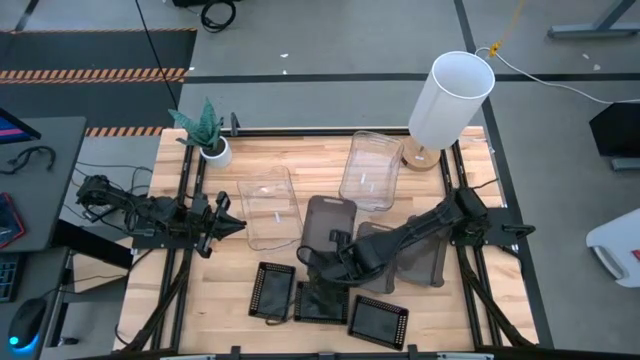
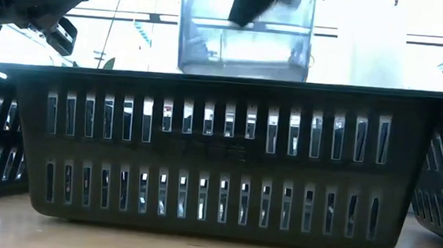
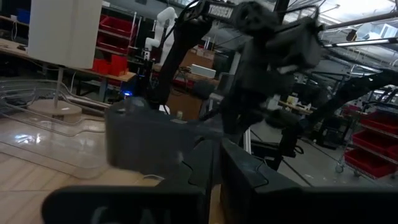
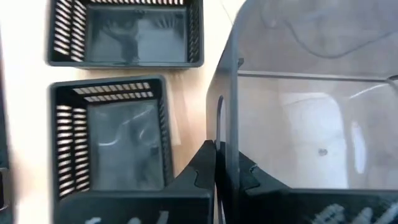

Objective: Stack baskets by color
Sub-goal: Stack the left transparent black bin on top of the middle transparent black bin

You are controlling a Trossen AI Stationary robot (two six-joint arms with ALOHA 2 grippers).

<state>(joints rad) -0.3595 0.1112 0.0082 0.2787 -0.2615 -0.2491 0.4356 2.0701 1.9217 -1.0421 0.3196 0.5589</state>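
My right gripper (image 1: 335, 256) is shut on a smoky dark-grey basket (image 1: 330, 218) at the table's middle; the low view shows this basket (image 2: 244, 39) raised above the trays. More smoky grey baskets (image 1: 425, 262) sit under the right arm. Two clear baskets (image 1: 270, 208) (image 1: 372, 170) stand behind. Three black mesh trays (image 1: 272, 292) (image 1: 322, 302) (image 1: 378, 320) rest on their bottoms along the near edge. At the table's left, my left gripper (image 1: 225, 222) is shut on nothing. My right gripper pinches the grey basket's near end wall at its rim (image 4: 227, 118), one finger inside the basket and one outside. The fingers come from above, slanting down toward the table's left. The basket hangs beyond the fingers, lifted clear of the table, open side up.
A white lampshade (image 1: 450, 100) stands at the far right corner and a small plant pot (image 1: 212, 148) at the far left. Black frame rails (image 1: 185, 250) run along both table sides. One mesh tray (image 2: 219, 155) fills the low view.
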